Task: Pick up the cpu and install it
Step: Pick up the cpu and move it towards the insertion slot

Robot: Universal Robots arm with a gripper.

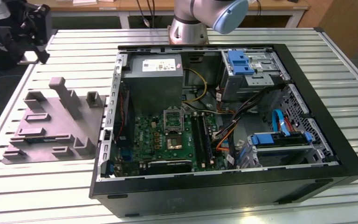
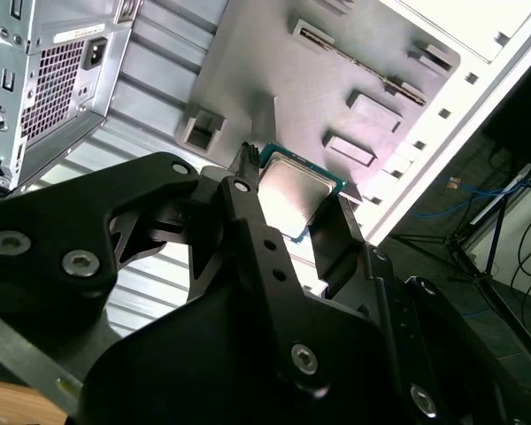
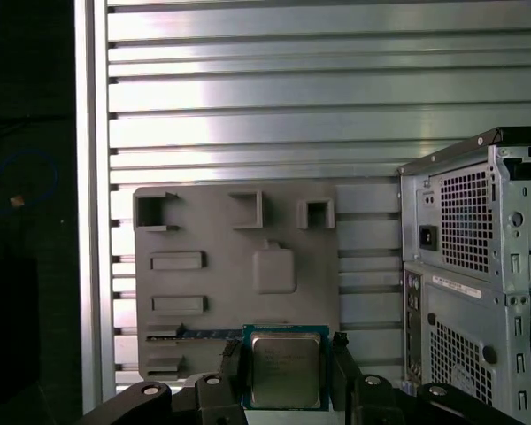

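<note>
Gripper clamps flat, square, silvery-topped cpu.

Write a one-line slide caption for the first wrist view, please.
The gripper clamps the cpu between its fingers, with the grey parts tray, slatted table and computer case behind it.

Arm: base joint upright at the far edge in the exterior view, with a blue-capped joint just above it. Gripper in both wrist views: two black fingers are closed on opposite edges of the cpu. The chip sits square between them, metal face toward the cameras.
</note>
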